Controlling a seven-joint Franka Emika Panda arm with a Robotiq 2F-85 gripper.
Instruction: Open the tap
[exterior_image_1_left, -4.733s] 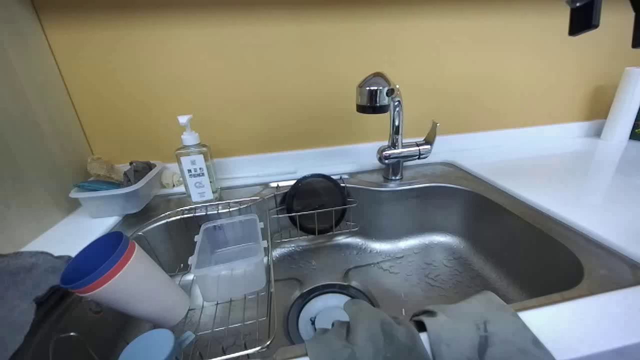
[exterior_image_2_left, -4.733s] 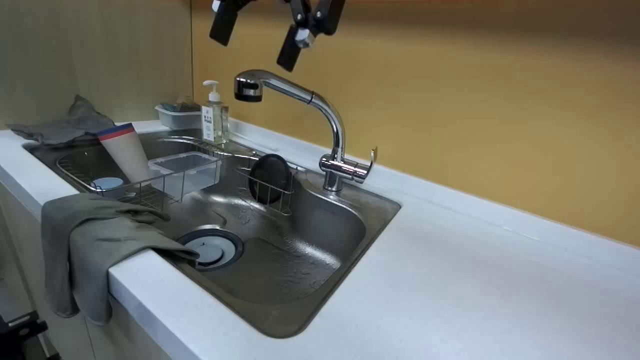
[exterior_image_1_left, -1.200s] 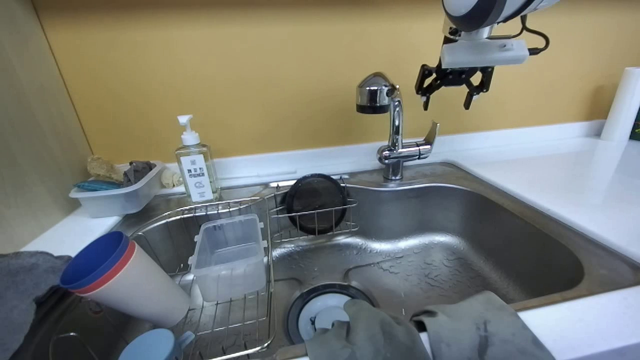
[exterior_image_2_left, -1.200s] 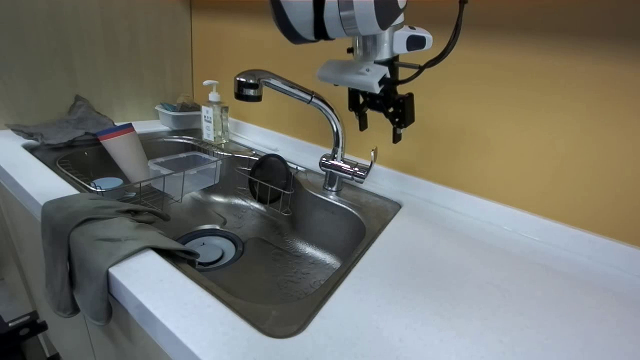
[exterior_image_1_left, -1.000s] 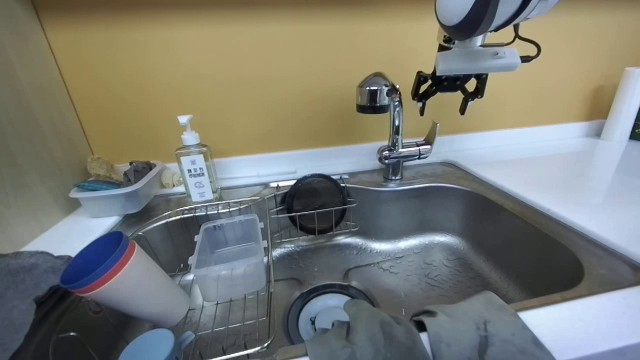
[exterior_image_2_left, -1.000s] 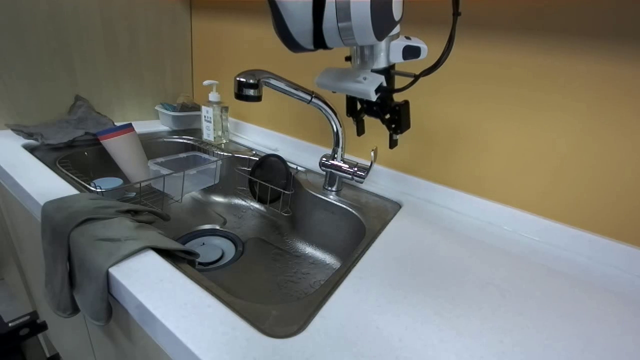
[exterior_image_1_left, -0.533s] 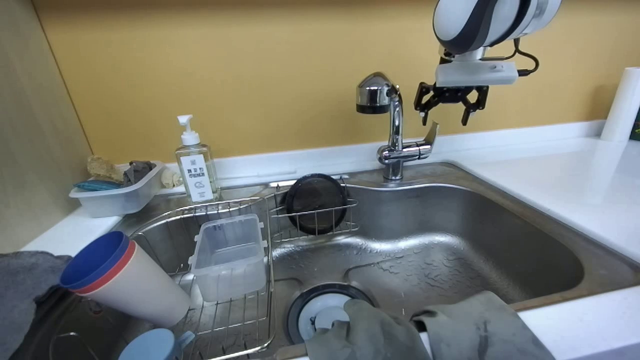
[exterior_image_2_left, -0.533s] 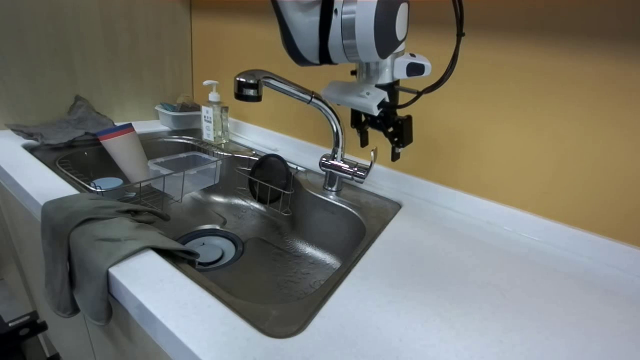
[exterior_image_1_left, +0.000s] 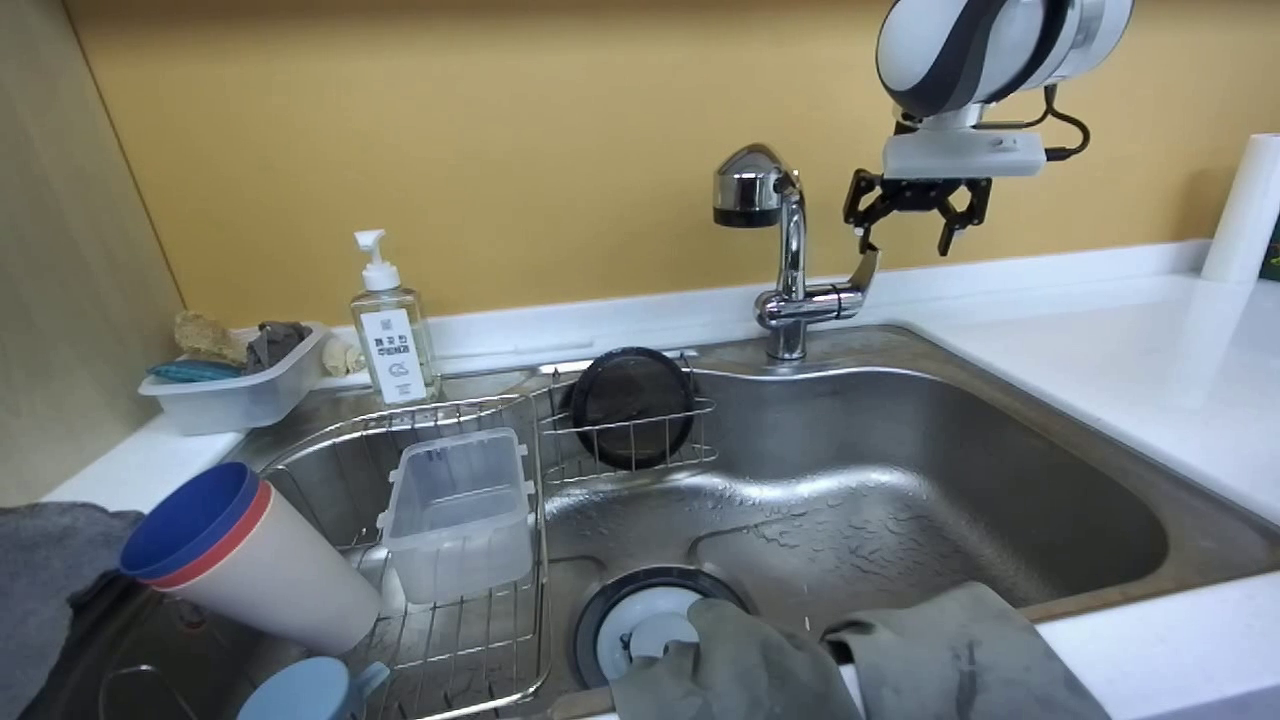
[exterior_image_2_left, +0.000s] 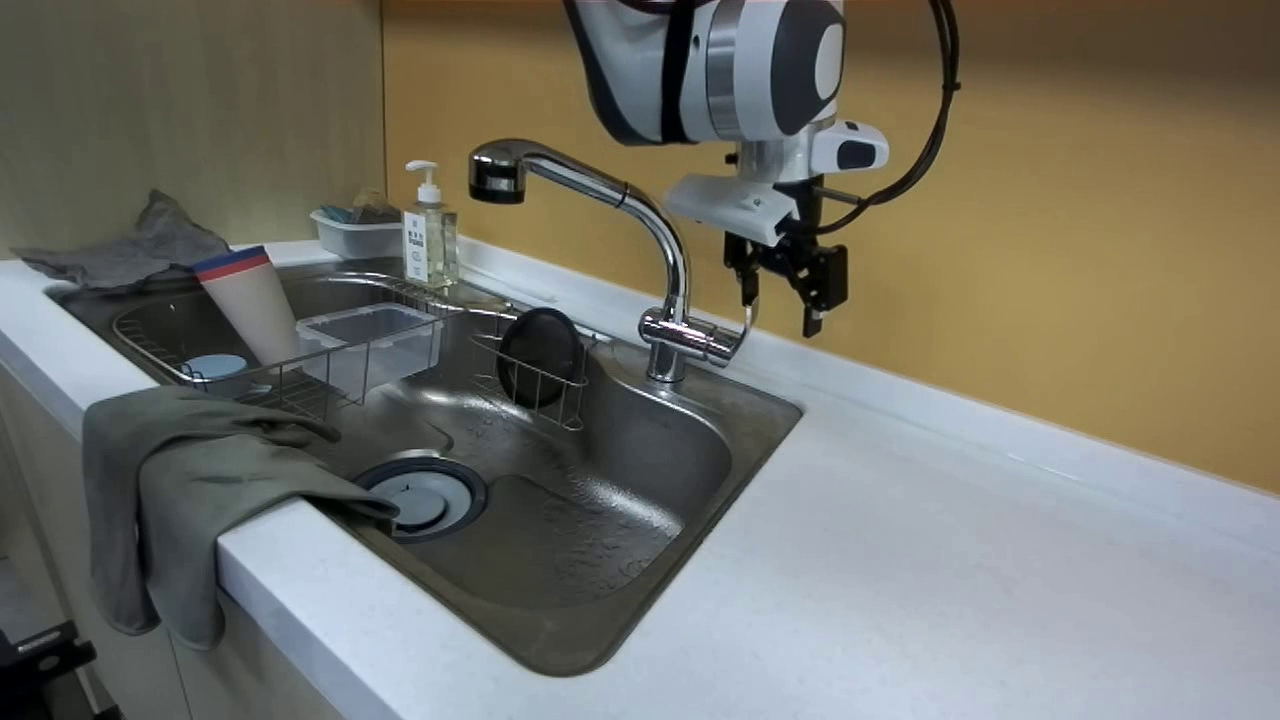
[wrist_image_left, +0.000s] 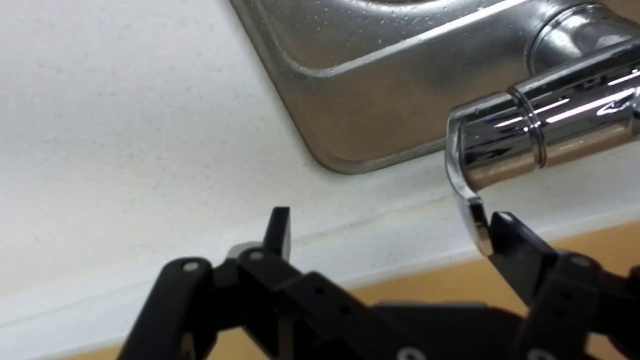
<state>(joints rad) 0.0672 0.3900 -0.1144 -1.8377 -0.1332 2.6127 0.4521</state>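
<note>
The chrome tap (exterior_image_1_left: 792, 235) stands at the sink's back edge; it also shows in an exterior view (exterior_image_2_left: 672, 260) and at the right of the wrist view (wrist_image_left: 585, 102). Its thin side lever (exterior_image_1_left: 866, 272) points up and away from the neck; in the wrist view the lever (wrist_image_left: 459, 172) reaches between my fingers. My gripper (exterior_image_1_left: 905, 245) is open, pointing down over the lever. It also shows in an exterior view (exterior_image_2_left: 780, 314) and in the wrist view (wrist_image_left: 390, 220). One finger is at the lever's tip, on the neck side, seemingly touching. The other finger is well apart.
The steel sink (exterior_image_1_left: 1060, 440) lies below, with a wire rack (exterior_image_1_left: 545, 600) holding a clear container (exterior_image_1_left: 460, 520) and cups (exterior_image_1_left: 290, 570). A black round lid (exterior_image_1_left: 633, 410) and a soap bottle (exterior_image_1_left: 393, 345) stand along the back. The yellow wall (exterior_image_1_left: 560, 150) is close behind the tap.
The arm came into view from above and has lowered toward the lever, shifting slightly right lately. One finger now meets the lever's tip. Any shift of the lever is too small to tell.
</note>
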